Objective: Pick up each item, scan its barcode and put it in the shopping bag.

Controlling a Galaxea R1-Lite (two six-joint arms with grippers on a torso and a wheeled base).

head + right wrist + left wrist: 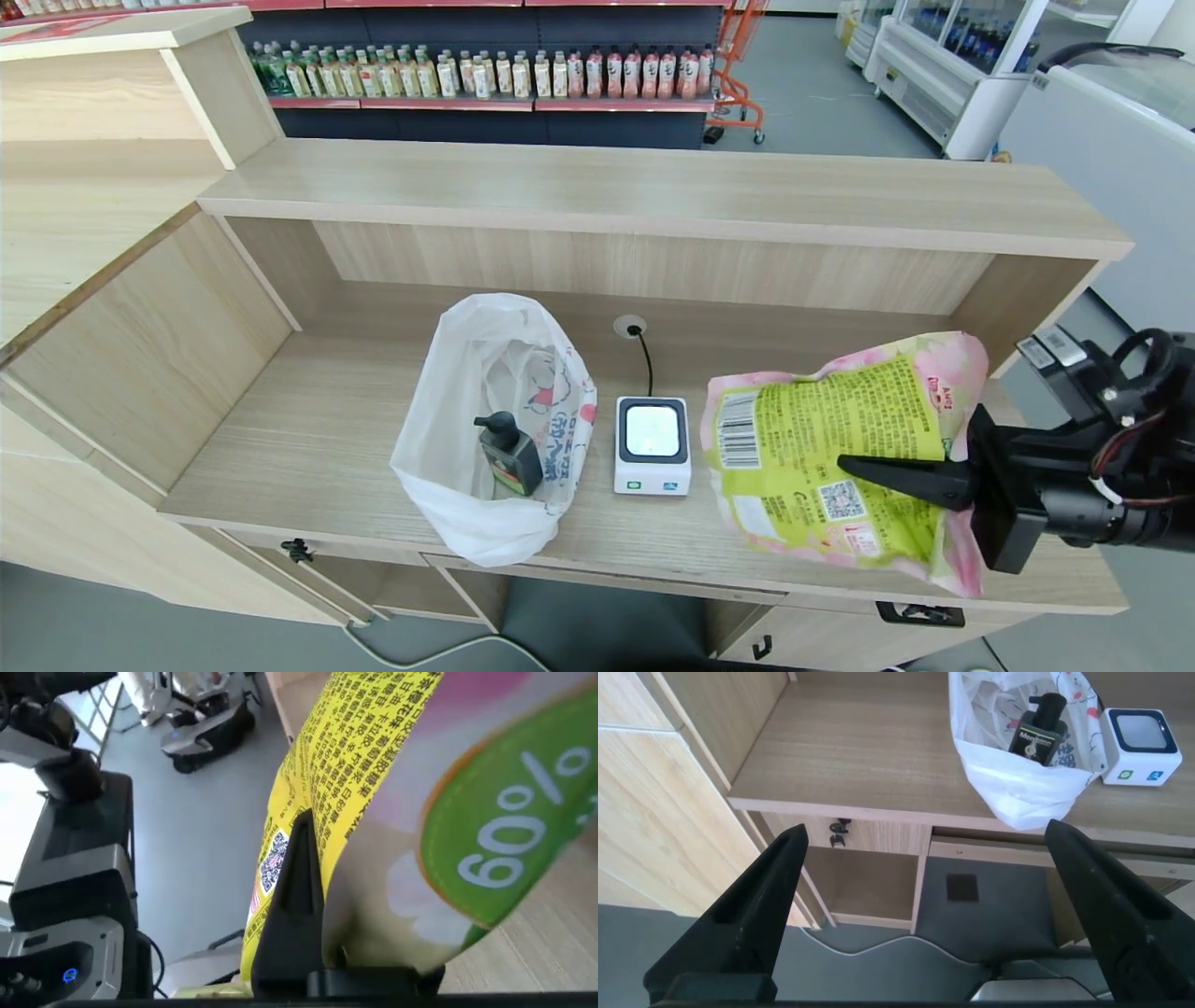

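While the left claw (pixel 926 831) hangs empty off the front edge of the bench (pixel 308 439), fingers wide apart, the right claw (pixel 854 467) is clamped on a green-and-pink pouch (pixel 822 411) held over the bench's right end, near the scanner (pixel 652 445). Step, as judged: scanning; the barcode (pixel 739 431) faces up, so the next move likely calls for turning it down over the scanner window. Beyond, left: shopping bag (pixel 467 373), open, dark pump bottle (pixel 510 457) inside.

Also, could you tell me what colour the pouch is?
The pouch is yellow-green with pink edges; the head view shows it best.
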